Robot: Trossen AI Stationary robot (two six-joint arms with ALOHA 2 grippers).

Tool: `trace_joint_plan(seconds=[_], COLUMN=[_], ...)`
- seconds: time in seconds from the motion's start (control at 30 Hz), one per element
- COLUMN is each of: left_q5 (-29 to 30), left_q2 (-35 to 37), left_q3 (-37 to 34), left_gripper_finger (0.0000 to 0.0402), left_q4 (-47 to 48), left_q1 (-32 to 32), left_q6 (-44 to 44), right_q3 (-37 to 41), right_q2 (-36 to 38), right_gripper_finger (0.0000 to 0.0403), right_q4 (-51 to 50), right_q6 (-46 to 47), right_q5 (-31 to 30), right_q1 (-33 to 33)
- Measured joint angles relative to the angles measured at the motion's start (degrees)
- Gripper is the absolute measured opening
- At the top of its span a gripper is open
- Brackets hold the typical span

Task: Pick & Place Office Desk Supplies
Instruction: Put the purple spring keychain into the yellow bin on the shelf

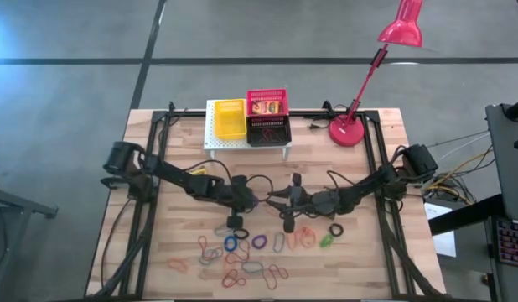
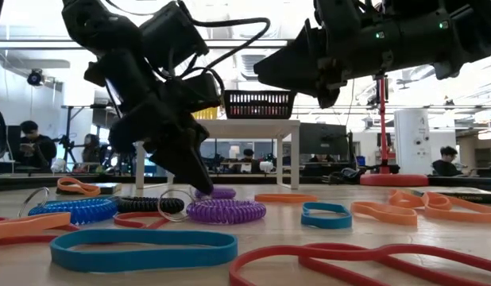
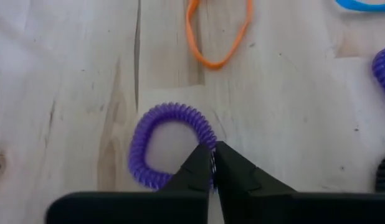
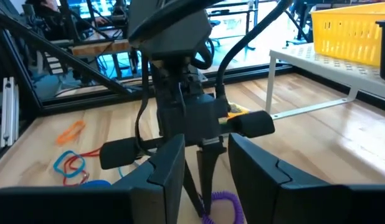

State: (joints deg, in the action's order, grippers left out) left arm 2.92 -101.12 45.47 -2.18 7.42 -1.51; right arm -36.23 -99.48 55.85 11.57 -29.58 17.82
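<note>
Several thin elastic loops (image 1: 242,260) in red, orange, blue, green and purple lie flat on the near half of the wooden table. With them are blue (image 2: 79,210), black (image 2: 142,204) and purple (image 2: 226,210) coil loops. My left gripper (image 1: 247,202) points down at mid-table, shut on a second purple coil loop (image 3: 171,146). My right gripper (image 4: 205,171) is open and raised above the table just right of it. It points level at the left gripper and touches nothing. My left gripper pinches the purple coil loop between its two fingertips (image 3: 199,167). The hold is on one stretch of the coil (image 3: 207,138) at the ring's side, and the fingers come from above, pointing down. The rest of the ring (image 3: 139,149) lies flat on the table.
At the far edge a white shelf (image 1: 210,143) carries a yellow basket (image 1: 229,118), a red basket (image 1: 267,102) with something yellow in it, and a black basket (image 1: 268,131). A red desk lamp (image 1: 351,130) stands far right. People sit in the room beyond.
</note>
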Motion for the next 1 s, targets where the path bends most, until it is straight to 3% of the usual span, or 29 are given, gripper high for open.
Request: trace_joint_plan(seconds=[0.2, 0.4, 0.6, 0.7, 0.83, 0.9, 1.0], left_q5=[-0.6, 0.8, 14.0, 19.7, 21.5, 20.9, 15.2], left_q2=[7.6, 21.6, 35.7, 41.0, 43.9, 43.5, 41.6], left_q3=[0.0, 0.0, 0.0, 0.0, 0.0, 0.0, 0.0], left_gripper_finger=[0.0005, 0.0004, 0.0006, 0.0006, 0.0007, 0.0007, 0.0007], left_q4=[8.0, 13.6, 13.9, 14.1, 13.8, 13.8, 13.2], left_q1=[2.3, 5.9, 4.5, 0.8, -9.0, -14.9, -24.4], left_q6=[-1.0, -3.4, -9.2, -8.3, -6.0, -4.5, -2.9], right_q3=[0.0, 0.0, 0.0, 0.0, 0.0, 0.0, 0.0], right_q2=[0.0, 0.0, 0.0, 0.0, 0.0, 0.0, 0.0], right_gripper_finger=[0.0117, 0.0115, 0.0115, 0.0116, 0.0113, 0.0111, 0.0112], right_q4=[0.0, 0.1, 0.1, 0.1, 0.2, 0.2, 0.3], right_q6=[0.2, 0.3, 0.4, 0.4, 0.4, 0.5, 1.1], right_q5=[0.0, 0.0, -0.1, -0.2, -0.2, -0.2, -0.2], right_q1=[0.0, 0.0, -0.1, -0.4, -0.8, -1.0, -1.1])
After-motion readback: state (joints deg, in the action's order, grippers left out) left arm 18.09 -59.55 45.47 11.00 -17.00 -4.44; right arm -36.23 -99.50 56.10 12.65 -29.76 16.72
